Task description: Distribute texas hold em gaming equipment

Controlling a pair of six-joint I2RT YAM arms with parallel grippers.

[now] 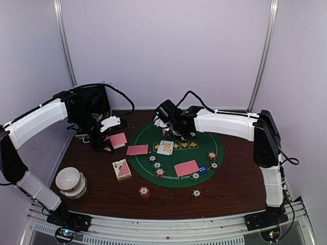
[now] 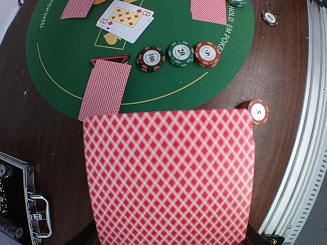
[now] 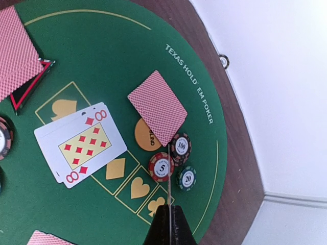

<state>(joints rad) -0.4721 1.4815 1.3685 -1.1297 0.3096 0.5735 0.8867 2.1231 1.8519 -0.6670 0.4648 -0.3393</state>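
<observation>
Holding a pink-backed card (image 2: 168, 178) face down in the left gripper (image 1: 106, 145), jaws held apart by it, above the dark tabletop (image 1: 230, 191) just left of the green felt mat (image 1: 144, 133). Over the mat's far side, the right gripper (image 3: 168, 212) clamped closed, a thin pale line running out from its tips; possibly a card seen edge-on, impossible to say.

By the look of it, mid-deal at the far seat. Already down at the mat's left edge: another face-down card (image 2: 104, 91), with a row of three chips (image 2: 180, 53) just beside it. Best to bring any card in the right gripper down low and level before letting go, to land it next to or lapping the card at that seat rather than on the chips, and to draw straight back so as not to drag it along.

At the mat's centre, a face-up eight of diamonds (image 3: 82, 144). At the far seat, a dealt card (image 3: 157, 107) lapping an orange disc (image 3: 143, 137), chips touching alongside.

Far left, behind the left arm, a black metal-edged case (image 2: 23, 204), its inside too dark to read. Near left, well apart from the mat, a white bowl (image 1: 71, 190); contents, if any, not to be made out from above.
</observation>
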